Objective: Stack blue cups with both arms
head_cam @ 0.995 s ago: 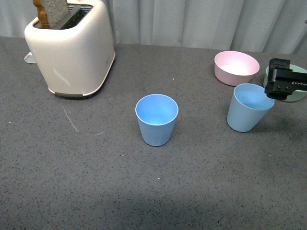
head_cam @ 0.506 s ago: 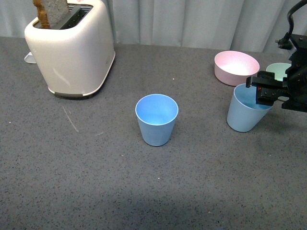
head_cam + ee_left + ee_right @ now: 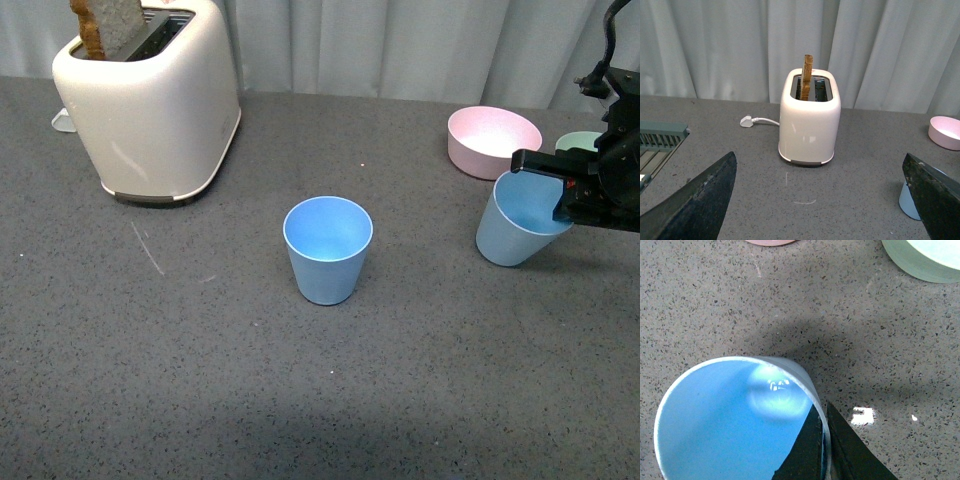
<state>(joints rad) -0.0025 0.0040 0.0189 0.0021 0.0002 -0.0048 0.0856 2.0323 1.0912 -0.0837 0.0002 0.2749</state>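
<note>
- The task is only beginning: the two blue cups are standing apart on the grey table (image 3: 200, 380), and neither one is sitting inside the other.
- The right gripper (image 3: 824, 440) is clamping the thin rim of the right cup (image 3: 515, 225), with one jaw inside the wall and the other outside, as the right wrist view is showing.
- The right cup is leaning in the front view, with its mouth turning toward the gripper. It is sitting just in front of the pink bowl (image 3: 492, 140), and the green bowl (image 3: 578, 142) is partly hiding behind the arm. I cannot tell whether its base is touching the table.
- The middle cup (image 3: 328, 250) is standing upright with its mouth up and nothing is touching it. It is well apart from the toaster (image 3: 150, 110), which is holding a slice of toast (image 3: 105, 25).
- The left gripper (image 3: 819, 156) is not appearing in the front view. In the left wrist view its jaws are spreading wide and holding nothing.
- In my judgement, what is remaining is to lift the right cup, carry it over the middle cup and lower it inside, perhaps while the left arm is steadying the middle cup.
- Both cups are looking the same: light blue, matte, tapering toward the base, without handle, and empty inside.
</note>
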